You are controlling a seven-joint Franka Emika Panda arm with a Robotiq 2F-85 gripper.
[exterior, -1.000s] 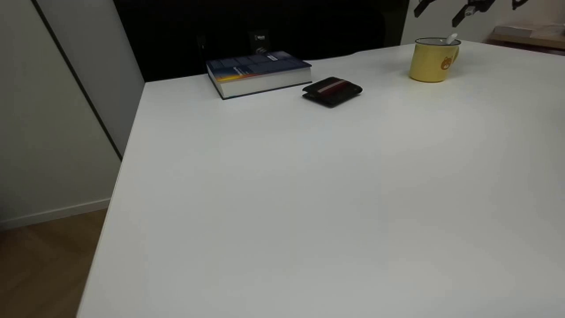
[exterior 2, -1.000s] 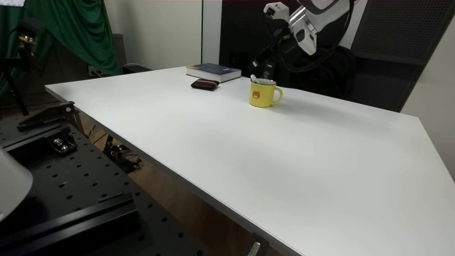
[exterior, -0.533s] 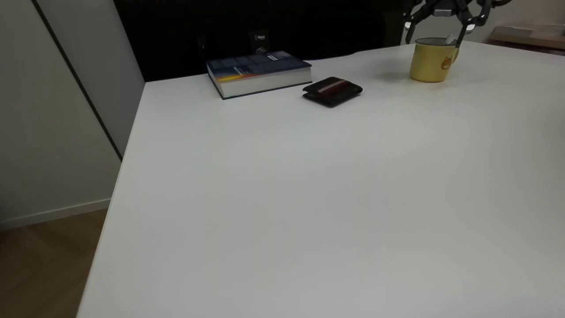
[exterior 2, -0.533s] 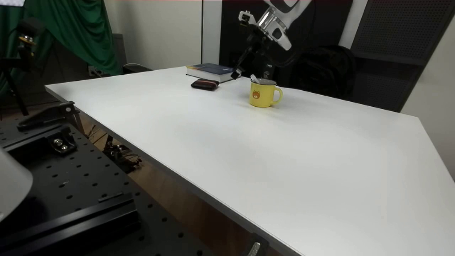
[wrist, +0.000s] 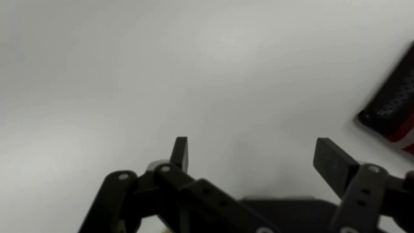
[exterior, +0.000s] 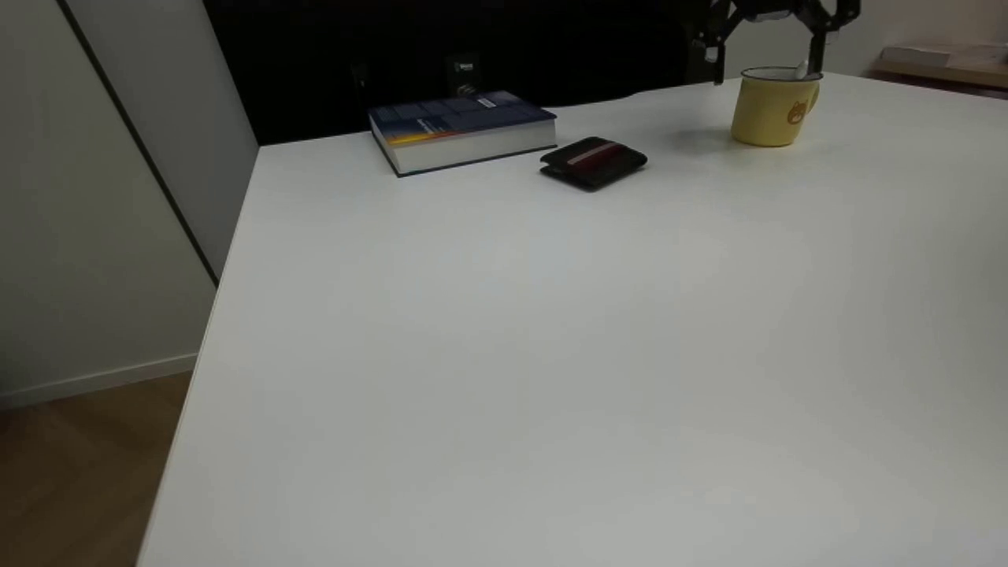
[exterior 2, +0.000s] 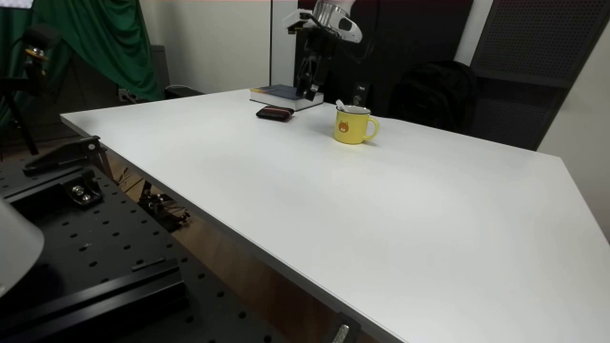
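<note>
My gripper (wrist: 252, 149) stands open above the white table, with nothing between its fingers. In the wrist view a black wallet with a red and pale stripe (wrist: 396, 106) lies beyond the right finger, cut by the frame edge. The whole wallet (exterior: 593, 164) shows in an exterior view. In an exterior view the gripper (exterior 2: 307, 93) points down in front of the book (exterior 2: 274, 97), left of a yellow mug (exterior 2: 350, 127). Elsewhere the gripper (exterior: 767, 72) appears just over the mug (exterior: 765, 114). A white handle (exterior 2: 340, 105) sticks out of the mug.
A thick blue book (exterior: 465, 118) lies at the table's back edge, beside the wallet. Behind the table are a dark panel and a black backpack (exterior 2: 433, 95). A black perforated bench (exterior 2: 109, 247) with a clamp (exterior 2: 62, 155) stands along the near table edge.
The gripper has swung left in both exterior views and now points more steeply down, lower in one of them. It has stayed open. Mug, wallet and book have not moved.
</note>
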